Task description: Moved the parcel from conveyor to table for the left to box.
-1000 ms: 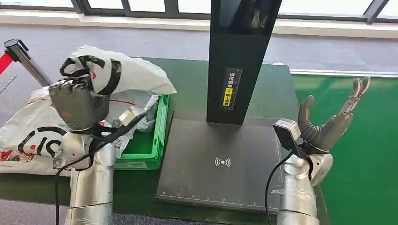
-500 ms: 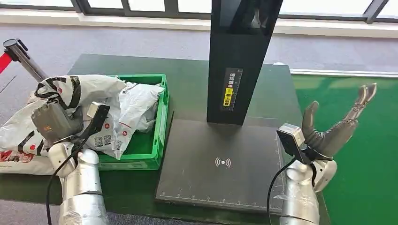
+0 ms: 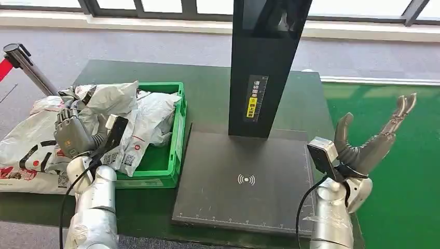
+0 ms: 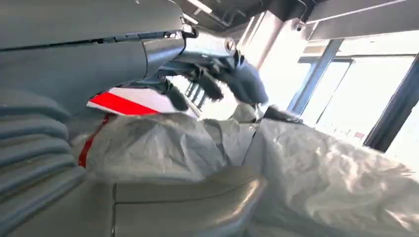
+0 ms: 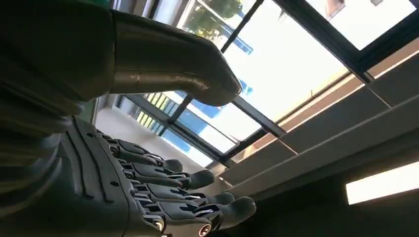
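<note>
Since 1 s ago, we see the left hand (image 3: 72, 134) has dropped from a raised carry to the rim of the green crate (image 3: 179, 129), and the white parcel (image 3: 111, 98) has come down with it. L. fingers (image 3: 65, 116) are open at the parcel's crumpled film; in the left wrist view dark fingertips (image 4: 232, 81) are clear of the film, so we judge the hand has let go. The parcel lies draped over the crate's far-left corner, partly inside, on top of other white bags (image 3: 155, 116); more bags (image 3: 26, 150) lie on the table beside the crate. We read this low placement as the release stage of boxing.

R. hand (image 3: 363, 142) hovers over the edge of the green conveyor (image 3: 410, 171), fingers spread wide and holding nothing — likely parked ready for the next pick. Between the two hands sits the black scanner pad (image 3: 244, 181) with its upright post (image 3: 264, 67), apart from both.
</note>
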`<state>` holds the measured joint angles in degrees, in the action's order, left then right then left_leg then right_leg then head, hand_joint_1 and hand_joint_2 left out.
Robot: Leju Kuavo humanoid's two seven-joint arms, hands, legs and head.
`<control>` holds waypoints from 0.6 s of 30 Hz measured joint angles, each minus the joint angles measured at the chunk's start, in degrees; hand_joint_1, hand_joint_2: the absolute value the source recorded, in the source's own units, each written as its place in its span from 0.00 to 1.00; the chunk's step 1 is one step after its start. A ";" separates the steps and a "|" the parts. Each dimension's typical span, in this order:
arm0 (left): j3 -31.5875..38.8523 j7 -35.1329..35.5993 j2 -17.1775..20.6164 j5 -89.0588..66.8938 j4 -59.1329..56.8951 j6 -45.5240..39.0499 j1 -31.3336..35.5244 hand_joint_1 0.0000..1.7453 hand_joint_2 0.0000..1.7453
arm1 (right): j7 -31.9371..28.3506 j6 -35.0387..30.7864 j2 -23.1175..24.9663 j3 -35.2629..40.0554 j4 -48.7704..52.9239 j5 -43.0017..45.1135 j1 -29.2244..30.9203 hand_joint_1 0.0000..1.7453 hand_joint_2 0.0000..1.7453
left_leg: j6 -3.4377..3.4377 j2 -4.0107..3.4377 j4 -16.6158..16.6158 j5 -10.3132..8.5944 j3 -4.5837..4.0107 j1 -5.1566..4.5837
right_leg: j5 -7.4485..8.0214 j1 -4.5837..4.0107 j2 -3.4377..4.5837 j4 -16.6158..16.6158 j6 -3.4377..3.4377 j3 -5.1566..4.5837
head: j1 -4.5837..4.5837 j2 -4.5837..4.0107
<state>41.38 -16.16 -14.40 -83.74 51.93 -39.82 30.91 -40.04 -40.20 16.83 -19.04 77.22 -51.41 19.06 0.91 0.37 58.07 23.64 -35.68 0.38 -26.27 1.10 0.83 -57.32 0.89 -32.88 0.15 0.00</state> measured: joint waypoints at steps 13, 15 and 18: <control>6.59 -16.47 -3.23 8.29 7.63 -0.02 -0.20 0.00 0.00 | -0.07 0.00 -0.66 0.00 -2.45 0.66 0.30 0.00 1.00 | 0.00 0.01 0.00 0.00 -0.01 0.00 | -0.01 0.00 -0.01 0.00 0.00 -0.01 | 0.02 0.00; 7.48 -19.67 -3.61 11.85 7.78 -0.02 0.12 0.00 0.00 | -0.07 0.02 -0.68 0.00 -2.56 2.50 0.30 0.00 1.00 | 0.00 0.02 0.00 0.00 -0.02 0.00 | -0.01 0.00 -0.02 0.00 0.00 0.00 | 0.00 0.00; 7.05 -23.64 -4.11 27.05 10.39 -0.02 -0.83 0.00 0.00 | -0.07 0.02 -1.05 0.02 -2.86 5.15 0.36 0.00 1.00 | 0.01 -0.02 0.00 0.01 -0.01 0.00 | 0.00 0.00 0.01 -0.01 0.00 0.00 | 0.00 0.00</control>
<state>48.42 -39.80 -18.51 -56.69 62.32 -39.85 30.08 -40.11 -40.17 15.78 -19.02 74.36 -46.25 19.42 0.92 0.34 58.06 23.65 -35.69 0.38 -26.27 1.10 0.84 -57.33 0.89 -32.87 0.15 0.00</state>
